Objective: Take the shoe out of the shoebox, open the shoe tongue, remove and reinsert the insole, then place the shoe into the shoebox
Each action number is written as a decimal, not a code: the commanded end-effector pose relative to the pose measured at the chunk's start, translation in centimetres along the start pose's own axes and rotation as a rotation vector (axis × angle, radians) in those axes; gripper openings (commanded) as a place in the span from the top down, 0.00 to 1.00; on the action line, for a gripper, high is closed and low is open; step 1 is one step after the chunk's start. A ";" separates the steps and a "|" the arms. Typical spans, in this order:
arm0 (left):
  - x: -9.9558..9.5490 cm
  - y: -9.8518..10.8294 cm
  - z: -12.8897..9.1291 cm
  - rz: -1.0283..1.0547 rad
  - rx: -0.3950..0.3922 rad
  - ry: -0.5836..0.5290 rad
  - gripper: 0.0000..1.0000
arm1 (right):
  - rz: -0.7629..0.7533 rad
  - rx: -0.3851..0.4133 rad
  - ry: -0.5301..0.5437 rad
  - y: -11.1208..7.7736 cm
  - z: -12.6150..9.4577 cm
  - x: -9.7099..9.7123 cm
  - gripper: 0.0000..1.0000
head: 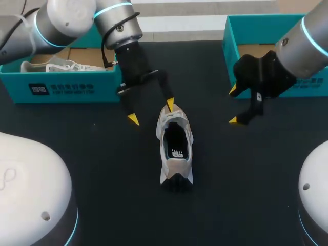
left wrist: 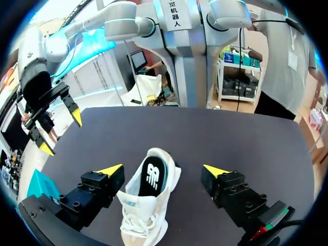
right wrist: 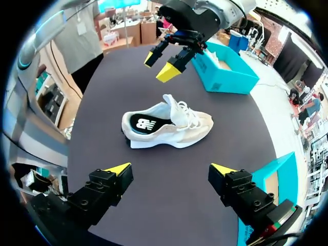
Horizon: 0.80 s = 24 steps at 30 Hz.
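Observation:
A white and beige shoe [head: 175, 148] lies upright at the middle of the black table [head: 102, 169], toe toward the far side, its dark insole [head: 177, 152] showing. My left gripper [head: 151, 111] hangs open over the toe end, one yellow tip above the toe. In the left wrist view the shoe [left wrist: 148, 200] lies below and between the open fingers of that gripper [left wrist: 163, 170]. My right gripper [head: 233, 105] stands open to the right of the shoe, apart from it. The right wrist view has the shoe [right wrist: 169, 125] ahead of the open right gripper [right wrist: 170, 169], with the left gripper [right wrist: 159, 65] beyond it.
A teal shoebox [head: 51, 82] at the back left holds a second white shoe [head: 51, 65]. Another teal shoebox [head: 266, 31] stands at the back right, behind my right arm. White robot bases [head: 25, 189] fill the near corners.

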<state>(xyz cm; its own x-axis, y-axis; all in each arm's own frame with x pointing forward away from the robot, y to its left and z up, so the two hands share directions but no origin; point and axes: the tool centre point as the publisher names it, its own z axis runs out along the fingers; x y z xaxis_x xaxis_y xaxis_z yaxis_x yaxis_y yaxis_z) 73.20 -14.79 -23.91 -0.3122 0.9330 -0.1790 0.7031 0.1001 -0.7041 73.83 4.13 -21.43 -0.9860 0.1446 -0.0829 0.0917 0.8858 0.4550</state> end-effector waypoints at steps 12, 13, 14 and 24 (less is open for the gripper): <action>0.1 -0.1 0.0 0.000 -0.003 0.001 0.00 | -0.067 0.117 0.018 0.6 -7.4 1.3 0.00; 0.1 -0.1 0.0 0.000 -0.003 0.001 0.00 | -0.067 0.117 0.018 0.6 -7.4 1.3 0.00; 0.1 0.0 0.1 0.017 -0.005 0.016 0.00 | -0.067 0.117 0.018 0.6 -7.4 1.3 0.00; -0.2 -0.1 -0.6 0.279 -0.069 0.252 0.00 | -0.067 0.117 0.018 0.6 -7.4 1.3 0.00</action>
<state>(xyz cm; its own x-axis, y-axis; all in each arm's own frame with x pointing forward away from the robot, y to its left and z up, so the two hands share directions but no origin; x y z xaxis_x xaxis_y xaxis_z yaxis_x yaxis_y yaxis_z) 72.78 -14.05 -24.11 -0.0560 0.9731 -0.2234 0.7734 -0.0992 -0.6261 71.59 1.50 -14.55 -0.9929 0.0747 -0.0922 0.0388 0.9387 0.3425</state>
